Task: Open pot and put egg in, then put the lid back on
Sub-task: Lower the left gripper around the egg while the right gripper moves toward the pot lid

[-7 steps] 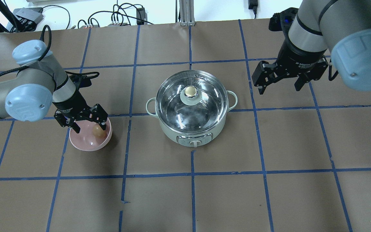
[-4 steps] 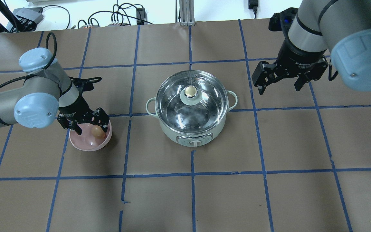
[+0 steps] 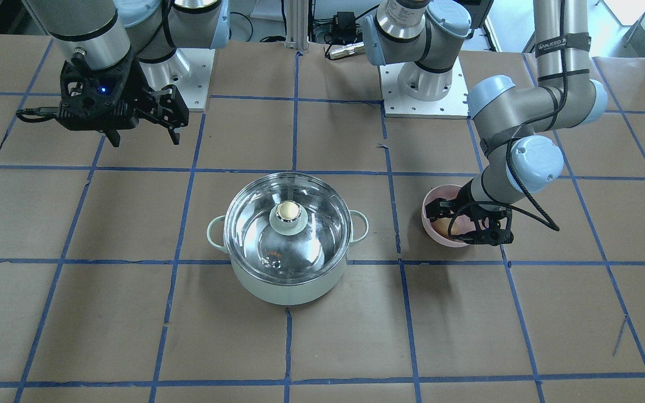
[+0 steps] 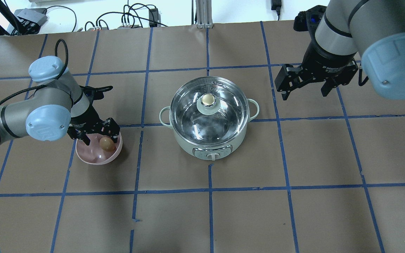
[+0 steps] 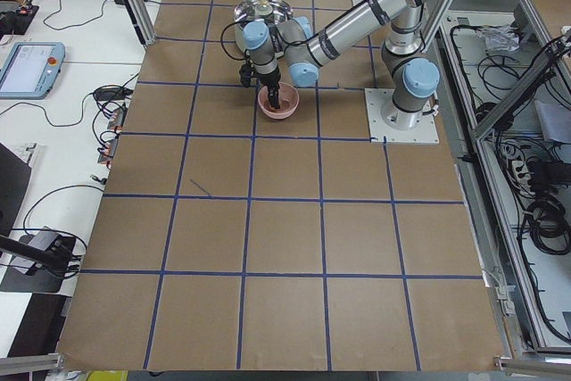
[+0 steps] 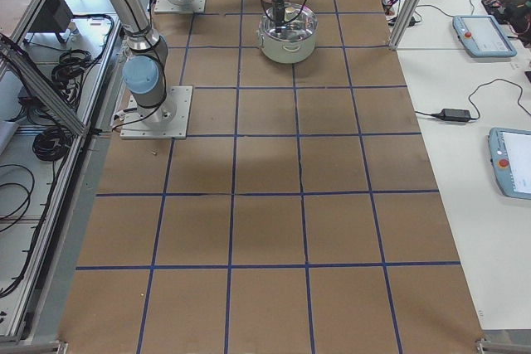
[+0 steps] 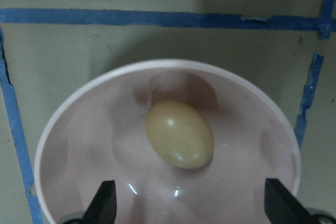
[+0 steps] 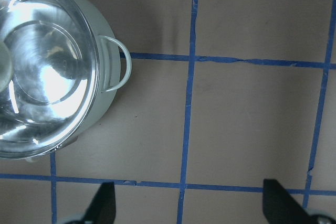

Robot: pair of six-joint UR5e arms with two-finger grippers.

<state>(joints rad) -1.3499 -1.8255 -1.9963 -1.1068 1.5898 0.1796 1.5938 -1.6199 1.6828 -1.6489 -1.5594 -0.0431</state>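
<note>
The mint-green pot (image 4: pixel 188 146) stands mid-table with the glass lid (image 4: pixel 223 116) on it, its beige-capped knob (image 4: pixel 207 100) on top. The tan egg (image 4: pixel 107 144) lies in a pink bowl (image 4: pixel 95 158) left of the pot. My left gripper (image 4: pixel 99 138) is open, with its fingers just above the bowl. In the left wrist view the egg (image 7: pixel 179 135) lies just ahead of the fingertips (image 7: pixel 105 203). My right gripper (image 4: pixel 305 93) is open and empty, in the air to the right of the pot and beyond it.
The table is brown paper with a grid of blue tape lines. The right wrist view shows the pot's side handle (image 8: pixel 118 64) and the bare table beside it. Cables and boxes lie along the far edge (image 4: pixel 128 21).
My left gripper has come down toward the pink bowl, and its elbow has swung to the right. My right gripper has shifted slightly away from the pot.
</note>
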